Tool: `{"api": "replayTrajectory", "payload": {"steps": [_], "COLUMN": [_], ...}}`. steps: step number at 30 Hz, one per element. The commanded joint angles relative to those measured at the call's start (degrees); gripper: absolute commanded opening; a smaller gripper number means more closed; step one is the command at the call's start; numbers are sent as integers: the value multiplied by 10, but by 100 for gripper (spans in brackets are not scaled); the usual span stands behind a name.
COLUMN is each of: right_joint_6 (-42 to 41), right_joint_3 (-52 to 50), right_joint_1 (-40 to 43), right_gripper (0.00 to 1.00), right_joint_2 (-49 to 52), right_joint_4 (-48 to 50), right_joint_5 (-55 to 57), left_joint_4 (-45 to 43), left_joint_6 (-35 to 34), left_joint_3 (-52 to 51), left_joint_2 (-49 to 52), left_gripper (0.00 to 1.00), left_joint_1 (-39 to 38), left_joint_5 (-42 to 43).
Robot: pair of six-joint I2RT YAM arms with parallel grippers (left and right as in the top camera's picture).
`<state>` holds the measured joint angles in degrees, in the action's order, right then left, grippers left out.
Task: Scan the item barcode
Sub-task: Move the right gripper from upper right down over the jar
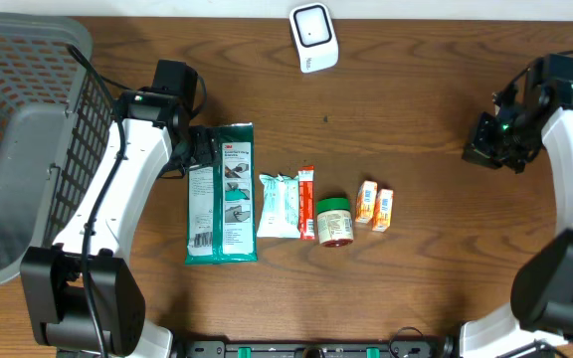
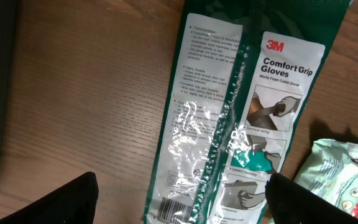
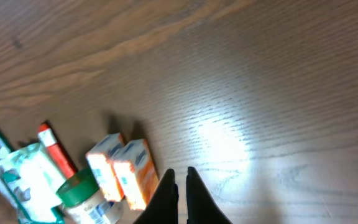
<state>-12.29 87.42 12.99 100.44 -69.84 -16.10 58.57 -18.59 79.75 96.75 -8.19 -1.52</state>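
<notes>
Basket (image 1: pixel 13 149) of grey mesh sits at the far-left edge of the wooden table (image 1: pixel 426 288). Just right of it the left gripper (image 1: pixel 200 149) hangs over the far-left corner of the glove pack (image 1: pixel 221 194), a long green and white packet that lies flat with its length running far to near. In the left wrist view its fingers (image 2: pixel 67 199) are spread wide and released, grasping nothing; they do not touch the pack. The pack's barcode (image 2: pixel 174 210) faces up at the near end of its white panel.

To the right of the pack, touching or nearly so, lies a pale wipes packet (image 1: pixel 277 206). Next come a thin red stick (image 1: pixel 306 202) and a jar (image 1: pixel 333 221) with a green lid. Two small orange boxes (image 1: pixel 375 206) sit side by side just right of the jar.

The white scanner (image 1: pixel 313 37) rests at the far edge, well apart from this row.

At the far right the right gripper (image 1: pixel 490 142) hovers over bare wood, its fingers (image 3: pixel 169 190) clenched together on nothing.
</notes>
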Motion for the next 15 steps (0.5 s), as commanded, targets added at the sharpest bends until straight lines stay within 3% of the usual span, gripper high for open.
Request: {"api": "replayTrajectory", "payload": {"steps": [1,2,4,7,11,13,15], "right_joint_6": [3,4,4,4,4,-2,-28], "right_joint_3": [7,7,7,5,4,4,3], "right_joint_1": [-13,-21,-44,-86,-137,-156,-173], "right_gripper": [40,56,70,81,85,98,99], "right_joint_2": [-54,-59,-64,-63,-62,-62,-61], "right_joint_4": [-13,-17,-24,-26,-20,-9,6], "right_joint_5": [-16,-22,-24,-22,-8,-8,-8], "left_joint_4": [3,3,3,3,3,3,3], "left_joint_6": [1,1,1,1,1,1,1], "left_joint_3": [8,8,8,8,8,8,8], "left_joint_2": [-2,-2,-2,-2,-2,-2,-2], "left_gripper": [87,87,87,87,87,87,87], "left_joint_1": [1,1,1,1,1,1,1], "left_joint_5": [-7,-7,-7,-7,-7,-7,-7]}}
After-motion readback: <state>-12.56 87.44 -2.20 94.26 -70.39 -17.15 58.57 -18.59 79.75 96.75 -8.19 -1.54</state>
